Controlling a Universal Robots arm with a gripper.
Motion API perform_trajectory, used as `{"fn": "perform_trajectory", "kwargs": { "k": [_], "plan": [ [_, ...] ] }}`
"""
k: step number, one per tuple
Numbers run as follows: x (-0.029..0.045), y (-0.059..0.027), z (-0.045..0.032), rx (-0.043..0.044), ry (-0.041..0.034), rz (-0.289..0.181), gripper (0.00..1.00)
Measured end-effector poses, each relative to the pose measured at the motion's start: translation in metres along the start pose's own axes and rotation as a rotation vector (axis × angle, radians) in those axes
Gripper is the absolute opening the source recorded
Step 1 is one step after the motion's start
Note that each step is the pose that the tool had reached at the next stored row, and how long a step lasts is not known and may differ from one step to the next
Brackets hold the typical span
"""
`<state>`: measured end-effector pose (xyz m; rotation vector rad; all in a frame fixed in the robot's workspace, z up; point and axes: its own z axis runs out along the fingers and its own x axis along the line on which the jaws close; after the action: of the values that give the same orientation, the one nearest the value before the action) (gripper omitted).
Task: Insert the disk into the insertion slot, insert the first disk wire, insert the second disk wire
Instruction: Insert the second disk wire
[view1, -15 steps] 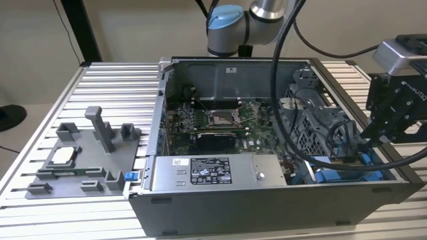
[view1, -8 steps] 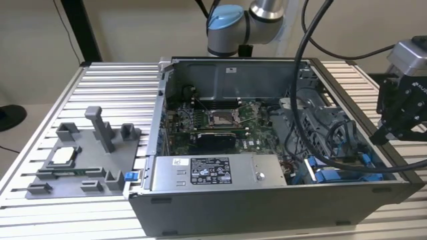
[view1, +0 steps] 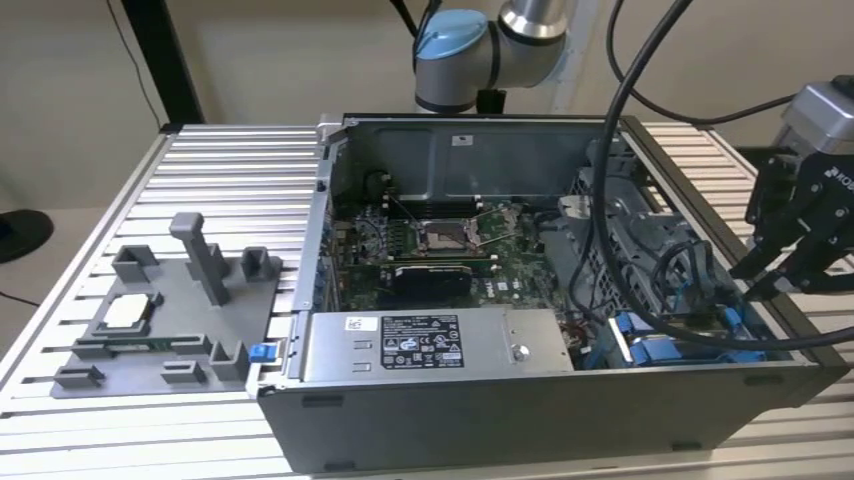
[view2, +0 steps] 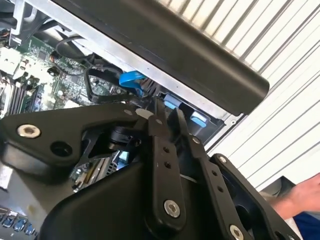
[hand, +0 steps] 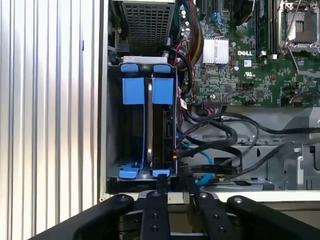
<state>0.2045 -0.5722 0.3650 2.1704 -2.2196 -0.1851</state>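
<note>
Exterior view: the open computer case (view1: 534, 415) lies on its side on a ribbed metal table (view1: 227, 170). The insertion slot (view1: 667, 348) sits in the case's four-o'clock corner, at three o'clock of the silver power-supply box (view1: 427, 345). The gripper (view1: 771, 290) hangs at about two o'clock from that slot, above the case wall on the exterior view's right. It is near the slot but apart from it, and a thick black cable (view1: 617, 120) loops past it.

In the first wrist view the disk (hand: 162, 132) stands on edge inside the insertion slot (hand: 145, 60), in the compartment nearer the motherboard (hand: 240, 65), with blue tabs (hand: 162, 91) at both ends. The neighbouring compartment looks dark and hollow. The gripper (hand: 177, 182) points at the slot's near end, roughly in line with the disk and not touching it. The gripper is released and holds nothing.

Black wires (hand: 210, 131) and a light blue wire (hand: 206, 162) lie bundled just beside the disk on the motherboard side. Whether any is plugged into it cannot be told. In the second wrist view the gripper (view2: 169, 116) is just short of the blue tabs (view2: 198, 119).
</note>
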Motion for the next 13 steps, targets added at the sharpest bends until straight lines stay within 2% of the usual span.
{"fn": "perform_trajectory", "kwargs": {
  "k": [10, 13],
  "plan": [
    [0.0001, -0.0017, 0.008, -0.0452, 0.002, 0.006, 1.0],
    [-0.0003, -0.0022, 0.0102, -0.0519, 0.002, 0.007, 1.0]
  ]
}}
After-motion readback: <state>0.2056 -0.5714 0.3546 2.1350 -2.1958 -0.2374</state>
